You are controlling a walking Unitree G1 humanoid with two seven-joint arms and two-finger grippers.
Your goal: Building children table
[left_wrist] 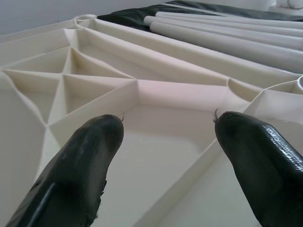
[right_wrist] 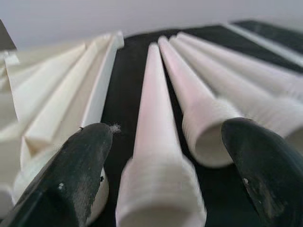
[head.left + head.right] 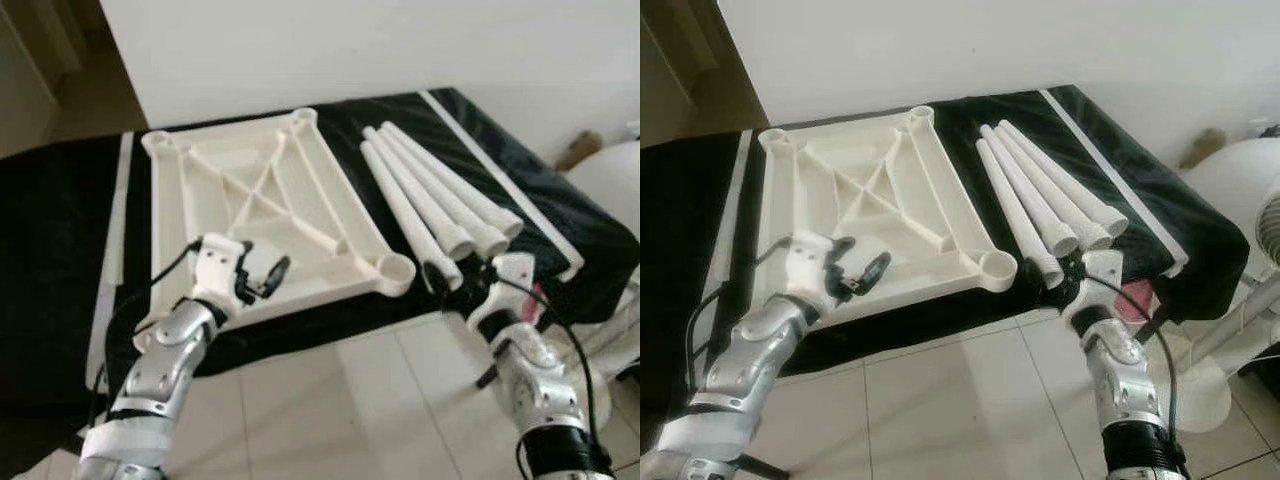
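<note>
The white plastic tabletop (image 3: 260, 190) lies upside down on a black cloth, its ribs and corner sockets facing up. To its right, several white tapered legs (image 3: 430, 195) lie side by side, threaded ends toward me. My left gripper (image 3: 265, 278) hovers open just over the tabletop's near edge; in the left wrist view its fingers (image 1: 90, 156) frame a ribbed bay. My right gripper (image 3: 455, 280) is open at the legs' near ends, and in the right wrist view the nearest leg (image 2: 158, 179) lies between its fingertips (image 2: 265, 161).
The black cloth (image 3: 60, 220) covers a low platform against a white wall. Pale floor tiles (image 3: 350, 400) lie in front of it. A white fan (image 3: 1260, 230) stands at the right, beside a pink object (image 3: 1135, 300) under the cloth's edge.
</note>
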